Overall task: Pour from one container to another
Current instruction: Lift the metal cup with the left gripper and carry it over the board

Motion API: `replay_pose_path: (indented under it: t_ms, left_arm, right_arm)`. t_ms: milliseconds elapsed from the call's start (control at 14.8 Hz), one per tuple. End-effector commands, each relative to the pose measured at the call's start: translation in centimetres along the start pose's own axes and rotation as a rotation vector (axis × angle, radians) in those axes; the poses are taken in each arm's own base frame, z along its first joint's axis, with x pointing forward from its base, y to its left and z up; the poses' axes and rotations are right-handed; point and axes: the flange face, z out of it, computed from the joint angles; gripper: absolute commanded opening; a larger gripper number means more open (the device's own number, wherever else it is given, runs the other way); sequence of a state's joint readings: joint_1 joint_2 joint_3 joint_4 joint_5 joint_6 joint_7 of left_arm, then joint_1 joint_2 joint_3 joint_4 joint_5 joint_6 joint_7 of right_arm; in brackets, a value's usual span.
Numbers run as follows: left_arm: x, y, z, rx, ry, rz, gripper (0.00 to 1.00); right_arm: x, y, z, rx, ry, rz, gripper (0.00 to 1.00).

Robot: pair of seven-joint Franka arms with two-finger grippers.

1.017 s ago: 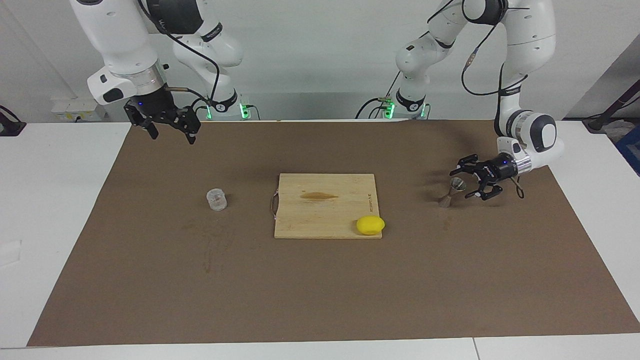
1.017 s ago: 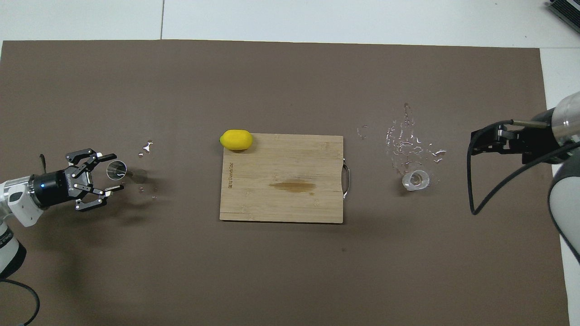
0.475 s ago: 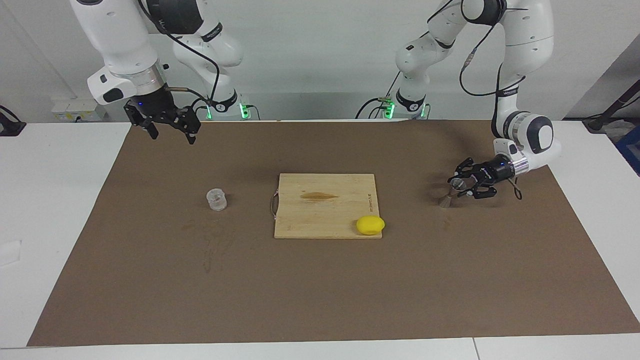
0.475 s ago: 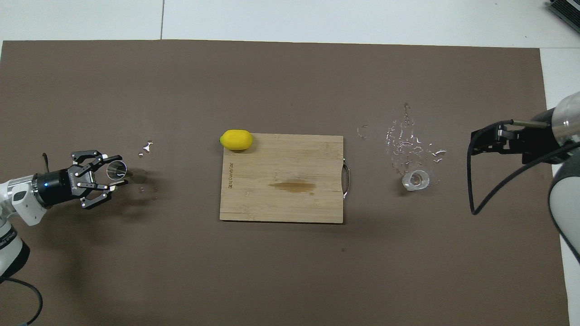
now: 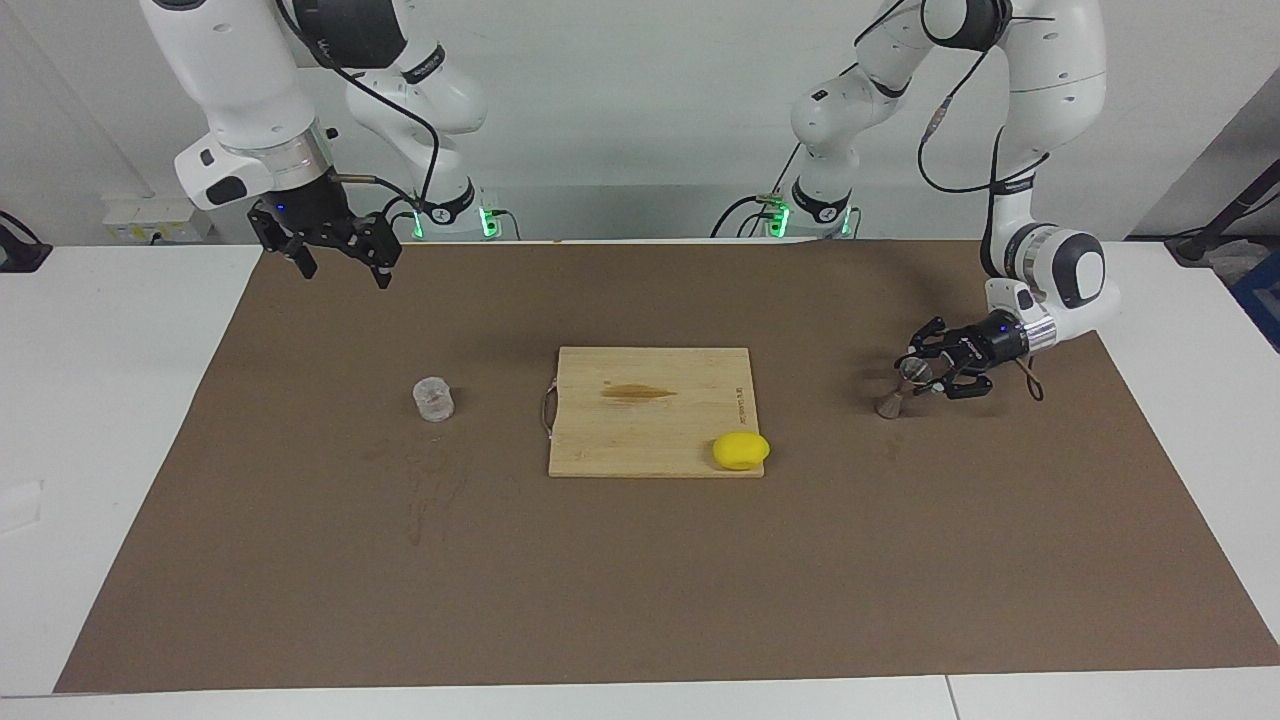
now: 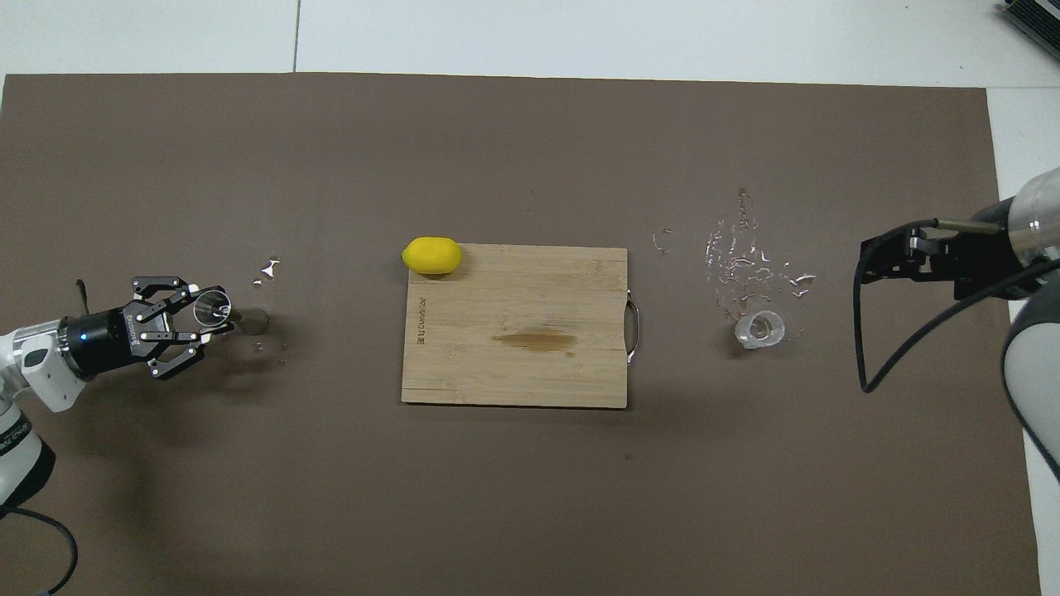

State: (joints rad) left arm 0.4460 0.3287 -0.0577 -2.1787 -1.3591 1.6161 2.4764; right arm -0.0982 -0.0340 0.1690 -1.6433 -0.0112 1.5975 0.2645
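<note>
The clear cup [image 5: 433, 398] stands on the brown mat toward the right arm's end; it also shows in the overhead view [image 6: 760, 329]. The metal jigger [image 5: 898, 388] stands on the mat toward the left arm's end, seen from above too [image 6: 217, 310]. My left gripper [image 5: 922, 372] lies low and level, its fingers closed around the jigger's upper cone; from above it shows at the same spot [image 6: 207, 319]. My right gripper [image 5: 342, 268] hangs open and empty in the air over the mat at the right arm's end, apart from the cup, and waits [image 6: 869, 263].
A wooden board [image 5: 650, 420] lies mid-mat [image 6: 513, 364]. A yellow lemon [image 5: 741, 450] sits at the board's corner farthest from the robots, toward the left arm's end [image 6: 431, 255]. Water droplets [image 6: 745, 257] lie on the mat just farther from the robots than the cup.
My left gripper slid toward the jigger and its fingers closed from wide open onto the jigger's upper cone. The right arm, cup, board and lemon have not moved.
</note>
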Motion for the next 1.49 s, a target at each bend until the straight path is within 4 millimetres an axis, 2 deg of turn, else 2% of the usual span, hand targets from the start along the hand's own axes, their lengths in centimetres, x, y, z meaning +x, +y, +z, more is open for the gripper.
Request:
replay_pose_path:
  t_ms: [0,407,881,1085,1424]
  left_arm:
    - [1.4,-0.1,4.1,-0.050,0.051,-0.022,0.39]
    - [4.0,1.8,12.7,-0.170,0.093,-0.072,0.40]
    - [6.8,4.6,22.1,-0.147,0.103,-0.066,0.41]
    - [7.9,7.2,28.4,-0.127,0.113,-0.086,0.41]
    - [8.5,11.5,35.0,-0.120,0.090,-0.096,0.41]
  right_arm:
    - [-0.7,0.4,-0.2,0.020,-0.006,-0.013,1.00]
    - [-0.7,0.4,-0.2,0.020,-0.006,-0.013,1.00]
    - [-0.7,0.3,-0.2,0.020,-0.006,-0.015,1.00]
    - [-0.7,0.3,-0.2,0.020,-0.006,-0.015,1.00]
    - [-0.7,0.4,-0.2,0.020,-0.006,-0.013,1.00]
